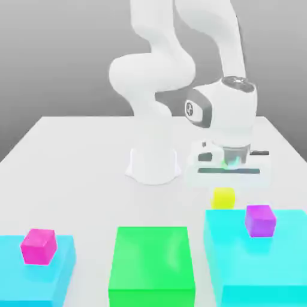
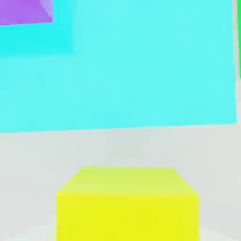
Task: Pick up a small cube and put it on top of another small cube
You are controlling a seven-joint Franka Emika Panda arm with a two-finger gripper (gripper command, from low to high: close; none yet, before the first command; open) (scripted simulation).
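1 yellow cube point(image 1: 223, 197), 2 cyan blocks point(image 1: 258, 264).

Three big blocks sit in a row along the counter point(image 1: 72, 174). The small cube point(image 1: 223, 197) sits just behind the right-hand block point(image 1: 264, 264), below the hand point(image 1: 231, 174). Another cube point(image 1: 260, 220) rests on that block; a third cube point(image 1: 39, 246) tops the left-hand block point(image 1: 36, 273), with the middle block point(image 1: 152, 264) between.

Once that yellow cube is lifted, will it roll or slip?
The yellow cube has flat faces and square edges, so it probably won't roll. Its smooth plain sides might slip slightly. It looks rigid and, being small beside the cyan block, probably light.
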